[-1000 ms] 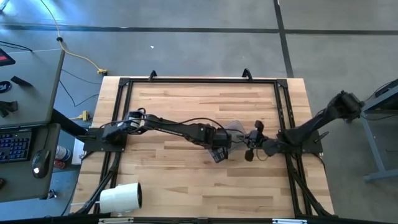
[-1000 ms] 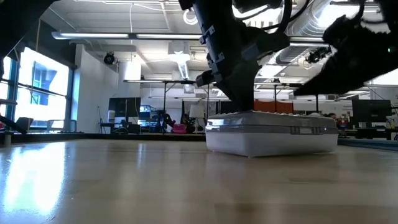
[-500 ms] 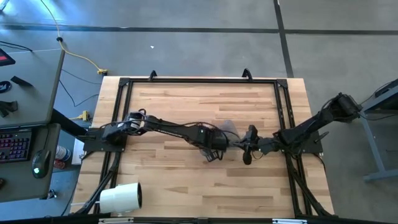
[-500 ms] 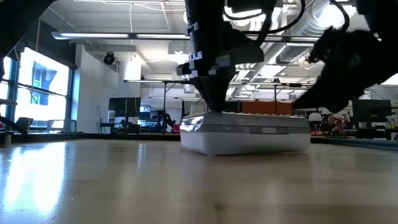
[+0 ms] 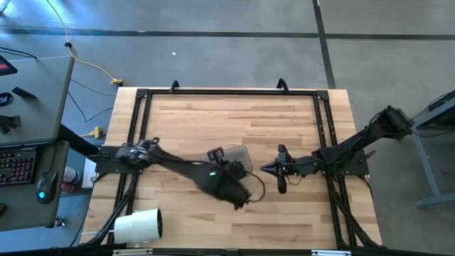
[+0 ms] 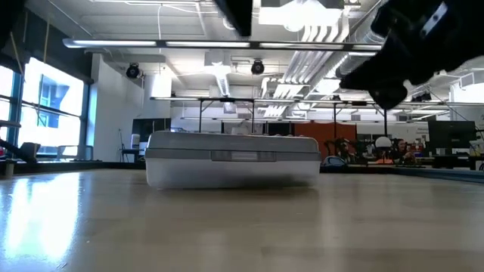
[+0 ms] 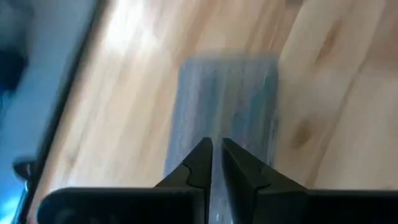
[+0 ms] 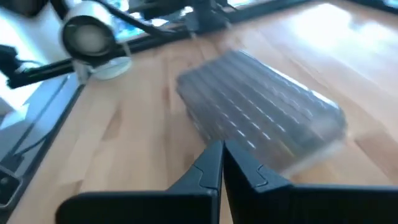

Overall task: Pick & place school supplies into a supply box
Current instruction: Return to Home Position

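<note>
Wooden table [image 5: 213,114] — supply box [image 6: 233,160], perhaps white roll [image 5: 138,226]

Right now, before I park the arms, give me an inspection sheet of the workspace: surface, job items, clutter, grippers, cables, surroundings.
Surface: wooden table, nothing seen amiss.
Job's things: supply box lies flat mid-table with its lid shut; no loose pencils, pens or scissors seen.
Clutter: white roll at the table corner by the left arm's base.
Grippers: left gripper slightly open, empty, raised off the box; right gripper shut, empty, apart from the box.
Cables: yellow cable on the floor beyond the table.
Surroundings: desk with a keyboard beside the table; no person seen.
</note>
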